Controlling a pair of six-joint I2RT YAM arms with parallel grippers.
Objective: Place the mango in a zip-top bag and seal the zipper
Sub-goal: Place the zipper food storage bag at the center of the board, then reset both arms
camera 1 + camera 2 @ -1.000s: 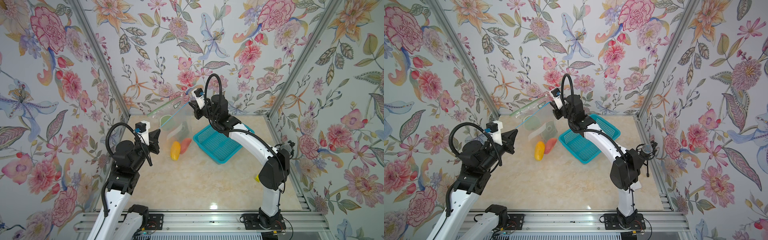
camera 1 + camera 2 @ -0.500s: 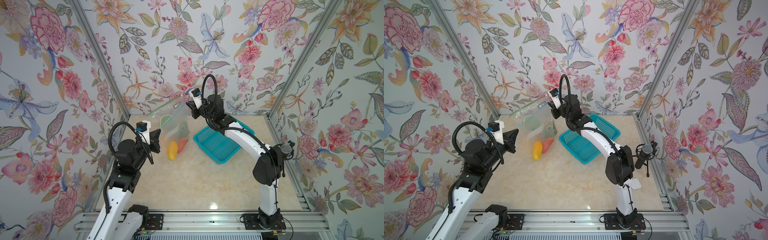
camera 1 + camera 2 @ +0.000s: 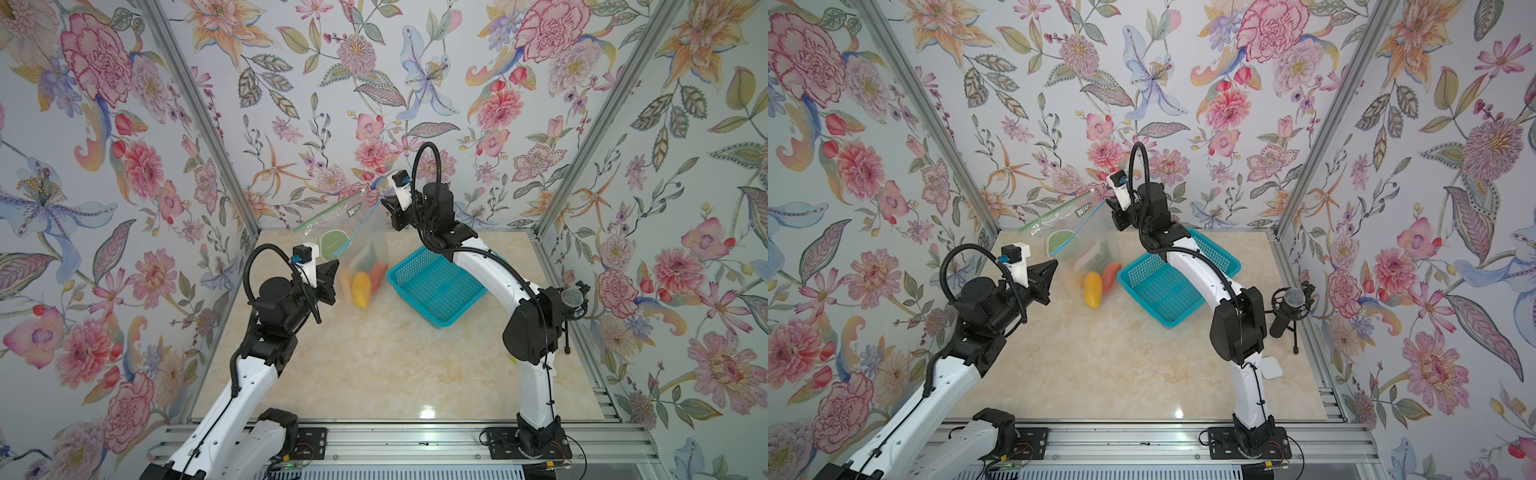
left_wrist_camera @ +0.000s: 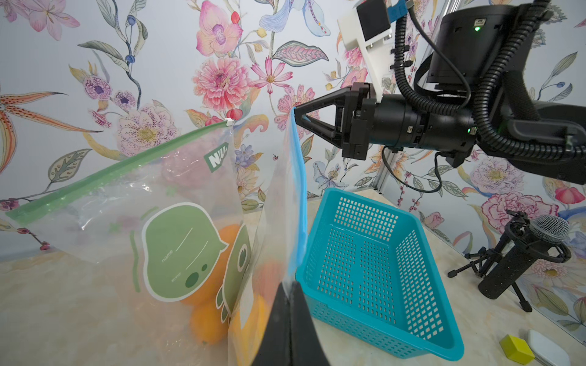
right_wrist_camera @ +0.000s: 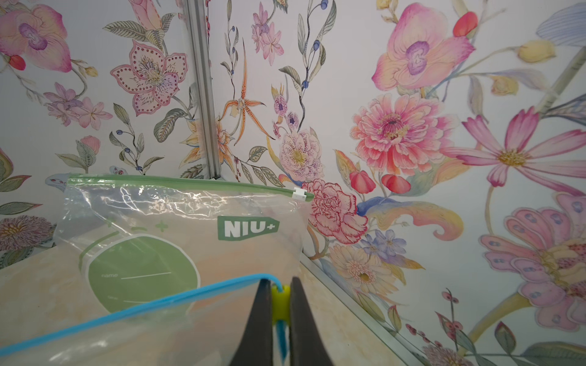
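Item: zip-top bag, thin, limp, slippery film. Contents: mango, apparently inside, low, weighing bottom onto table. My left gripper pinched on bag edge; right gripper pinched on yellow slider, best handle.

A blue basket sits in the middle of a top view. A black microphone stands to its right. A yellow block lies at the lower right of the left wrist view.
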